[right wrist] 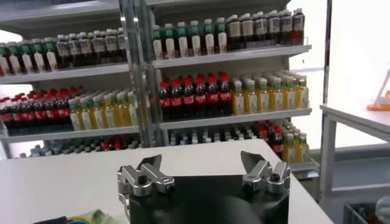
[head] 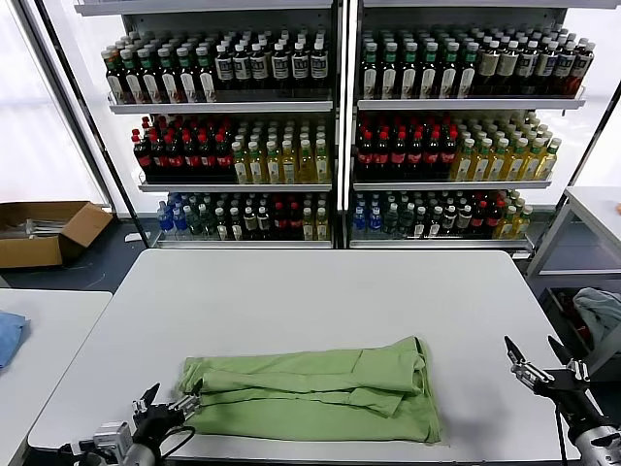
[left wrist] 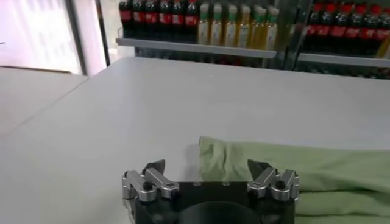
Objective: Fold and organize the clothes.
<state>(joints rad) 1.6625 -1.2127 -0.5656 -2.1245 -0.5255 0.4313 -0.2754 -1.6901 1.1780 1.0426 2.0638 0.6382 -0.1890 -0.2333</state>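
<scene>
The far half of the white rectangular table (head: 330, 291) is left free for passage. The near middle is occupied by the folded light green polo shirt (head: 315, 388); free strips are seen left and right.

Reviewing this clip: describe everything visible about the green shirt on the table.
The green shirt is light green soft fabric, folded into a wide, flat rectangular bundle with layered folds and a few creases. No collar, buttons or logo show. It lies on the white table near the front edge. The left end effector sits open just off its left end, seemingly not gripping it; the right end effector is open and apart to its right.
</scene>
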